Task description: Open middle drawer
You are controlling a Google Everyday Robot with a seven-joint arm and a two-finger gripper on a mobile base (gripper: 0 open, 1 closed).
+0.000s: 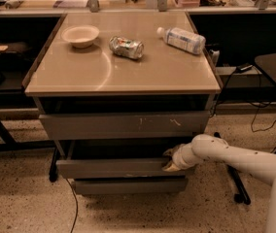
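A grey metal drawer unit stands under a beige table, with three fronts stacked below the tabletop. The middle drawer is the mid-sized plain front. It sits a little forward of the unit, with a dark gap showing above its top edge. Over it is the taller top drawer front, which has pale scratch marks toward its right side. Beneath it is the narrower bottom drawer front. The robot's white arm reaches in from the lower right. Its gripper is at the right end of the middle drawer, against the front's upper edge and partly inside the dark gap. The gripper is partly spread. On the table, a pale bowl sits upright at the back left, a crushed can lies on its side near the middle, and a clear plastic bottle lies on its side at the back right. A dark cable trails across the speckled floor in front of the unit.
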